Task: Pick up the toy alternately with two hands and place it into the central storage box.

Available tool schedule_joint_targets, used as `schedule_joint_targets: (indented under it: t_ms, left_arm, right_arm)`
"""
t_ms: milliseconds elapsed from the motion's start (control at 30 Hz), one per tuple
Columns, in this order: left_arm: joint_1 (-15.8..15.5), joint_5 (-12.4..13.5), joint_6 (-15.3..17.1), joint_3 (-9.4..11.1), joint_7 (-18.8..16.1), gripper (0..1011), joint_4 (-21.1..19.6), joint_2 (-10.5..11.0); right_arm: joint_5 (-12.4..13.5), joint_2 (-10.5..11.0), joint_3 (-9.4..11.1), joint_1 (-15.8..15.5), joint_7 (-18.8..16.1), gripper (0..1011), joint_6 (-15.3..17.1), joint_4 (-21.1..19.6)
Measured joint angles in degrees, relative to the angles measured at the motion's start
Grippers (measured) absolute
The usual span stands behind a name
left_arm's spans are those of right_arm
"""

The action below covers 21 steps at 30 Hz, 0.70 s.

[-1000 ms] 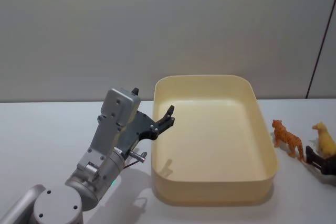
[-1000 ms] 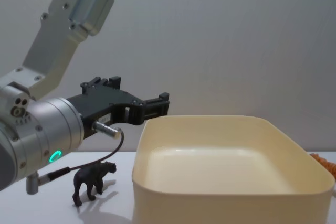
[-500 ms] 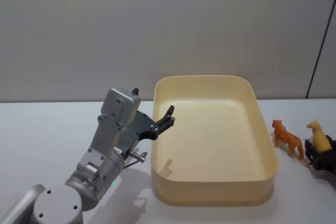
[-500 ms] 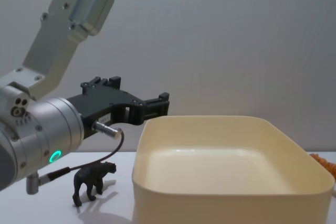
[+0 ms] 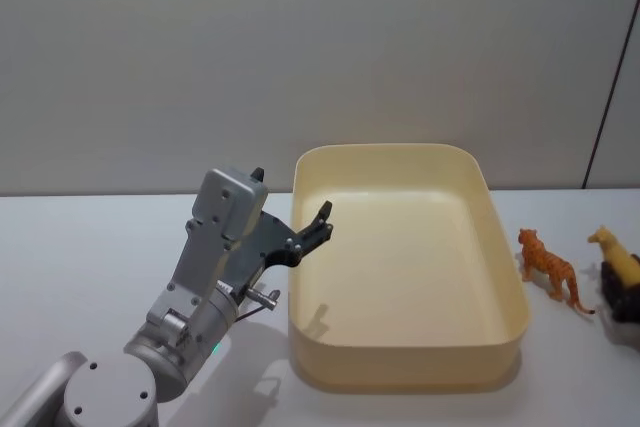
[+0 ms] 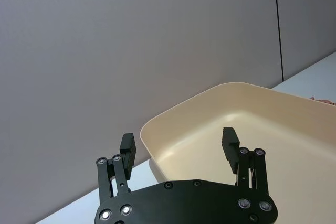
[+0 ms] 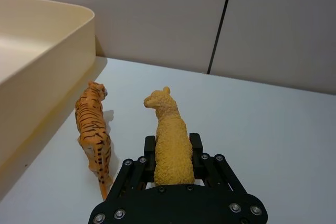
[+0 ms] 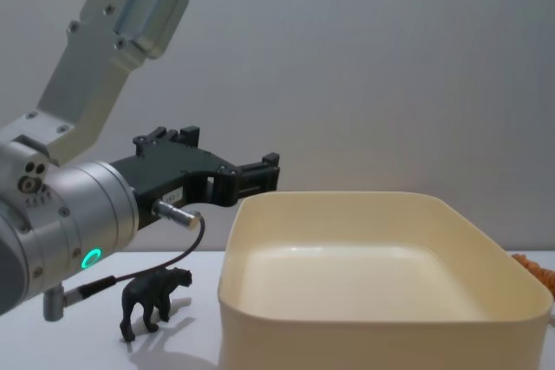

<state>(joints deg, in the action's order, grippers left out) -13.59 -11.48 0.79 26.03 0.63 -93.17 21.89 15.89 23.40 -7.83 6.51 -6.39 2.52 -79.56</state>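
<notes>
The silver left arm [image 5: 212, 265] reaches forward over the white worktop [image 5: 90, 237], a green ring light [image 8: 90, 257] glowing on its cylinder in the chest view. The left tool [image 5: 321, 220] hangs in the air just at the left rim of the central storage box [image 5: 410, 369]. Its left wrist view looks along the two black fingers [image 6: 127, 144], which are spread wide with nothing between them, and past their tips the near corner and inner floor of the box [image 6: 210, 129].

From the chest camera, a black animal toy [image 8: 154, 299] stands on the worktop below and behind the left tool [image 8: 267, 171], just outside the left wall of the box [image 8: 373, 344].

The box lies to the right of the left tool and to the left of the right tool [image 5: 622, 295]. All the toys stand outside its walls.

Between the box's right wall and the right tool stands an orange striped tiger toy [image 5: 548, 267]. In the right wrist view the tiger [image 7: 94, 129] is just beside the tool's fingers on the side of the box [image 7: 47, 40], close to the wall but apart from it. A sliver of orange [image 8: 535, 268] peeks past the box's right rim in the chest view.

At the right edge of the head view, the right tool is closed on a yellow llama toy [image 5: 617, 257]. In the right wrist view the right tool [image 7: 172, 143] has its fingers narrowed against the flanks of the llama [image 7: 170, 145], whose head points away from the tool. Whether its feet touch the worktop cannot be told.
</notes>
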Motion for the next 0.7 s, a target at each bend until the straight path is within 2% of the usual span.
schedule_joint_targets:
  t_ms: [367,600,700]
  left_arm:
    - [0.0,0.0,0.0,0.0,0.0,1002,0.0,0.0]
    - [0.0,0.0,0.0,0.0,0.0,1002,0.0,0.0]
    - [0.0,0.0,0.0,0.0,0.0,1002,0.0,0.0]
  right_arm:
    - [0.3,2.8,2.4,-4.3,1.6,358,-3.1,-7.3]
    - [2.0,4.2,3.5,-5.8,-0.3,358,-3.9,-11.7]
    - [3.2,4.4,3.7,-5.9,-2.1,358,-3.7,-13.1]
